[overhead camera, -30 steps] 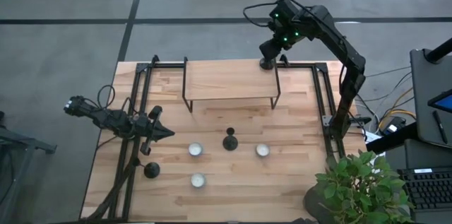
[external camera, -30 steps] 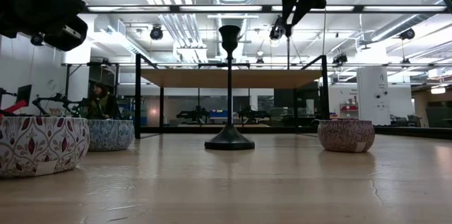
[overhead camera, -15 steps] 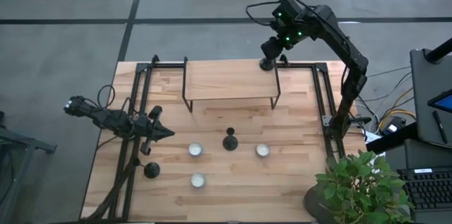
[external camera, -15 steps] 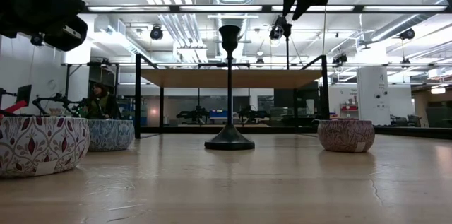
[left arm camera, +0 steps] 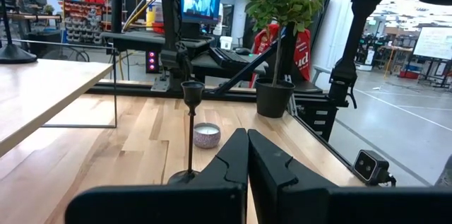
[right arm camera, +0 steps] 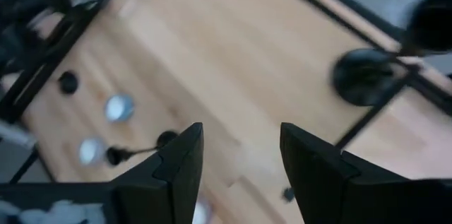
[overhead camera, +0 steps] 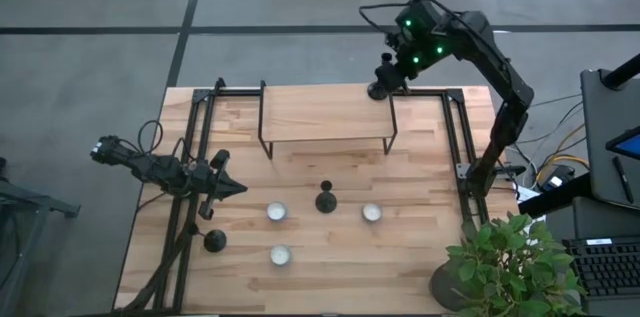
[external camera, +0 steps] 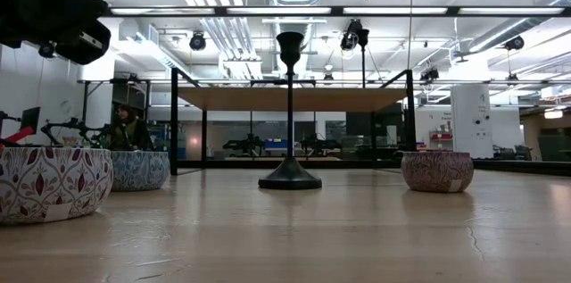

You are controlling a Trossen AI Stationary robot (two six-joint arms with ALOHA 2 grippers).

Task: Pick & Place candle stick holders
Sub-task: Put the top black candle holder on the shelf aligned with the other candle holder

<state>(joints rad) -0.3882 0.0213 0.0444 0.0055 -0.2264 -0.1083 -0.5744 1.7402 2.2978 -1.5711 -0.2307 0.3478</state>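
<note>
The wooden table [overhead camera: 420, 257] carries a raised wooden shelf [overhead camera: 325, 117] on thin black legs across its far half. Black metal frames run along the left and right table sides.

Candle stick holders, all standing with the long axis vertical, cup up:
- The tall holder [overhead camera: 325, 199] stands at table centre, in front of the shelf. In the low view [external camera: 289, 113] its thin stem rises from a round base to a small cup above the shelf top.
- The corner holder [overhead camera: 379, 89] stands on the shelf's far right corner, close to the shelf edge.
- The third holder [overhead camera: 214, 240] stands near the left frame, toward the near left part of the table.

Three small patterned bowls surround the tall holder: one [overhead camera: 276, 212] to its left, one [overhead camera: 371, 212] to its right, one [overhead camera: 281, 254] nearer the front. Each shows a pale interior from above; contents cannot be determined. Open tabletop lies between the bowls and the shelf legs.

The right gripper [overhead camera: 392, 65] hangs above the corner holder, clear of it, fingers [right arm camera: 176, 160] partly open and holding nothing.

The left gripper [overhead camera: 232, 188] waits above the left side of the table, fingers [left arm camera: 229, 160] pressed together, pointing toward the tall holder.

A potted plant [overhead camera: 510, 257] sits at the near right corner.
</note>
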